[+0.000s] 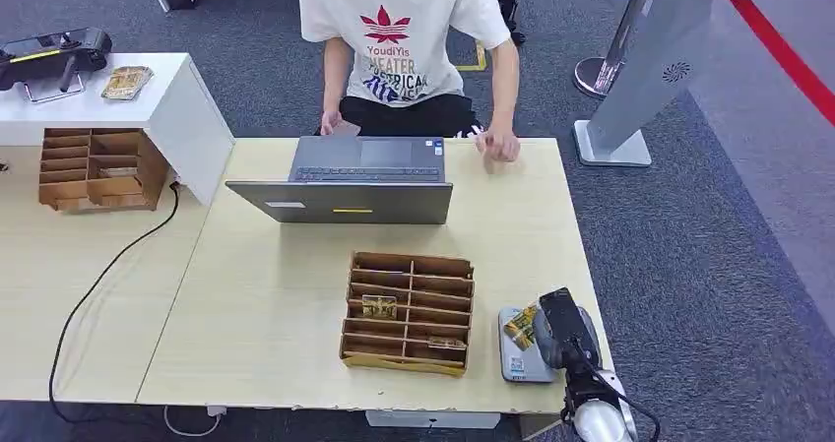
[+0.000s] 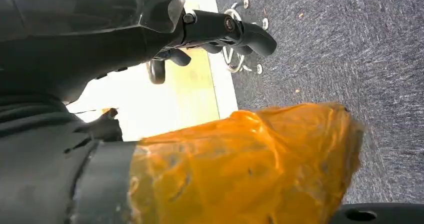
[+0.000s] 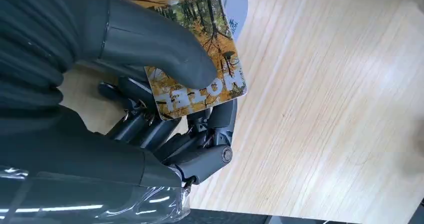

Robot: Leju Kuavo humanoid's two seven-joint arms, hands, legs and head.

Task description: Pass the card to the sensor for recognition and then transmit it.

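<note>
right hand (image 3: 165,109) pinches thin stiff autumn-print plastic card (image 3: 200,59) w/ thumb over face; we judge it light, slick; hold edges. left hand (image 2: 220,34) open, holding nothing.

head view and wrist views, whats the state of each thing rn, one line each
card: held in the right hand, thumb pressed on top, over the sensor
sensor: flat on the table at its near right corner, partly under the right hand
laptop: open, facing the person
wooden organizer: flat on the table, a few cards in its slots
left hand: fingers open, holding nothing
</note>
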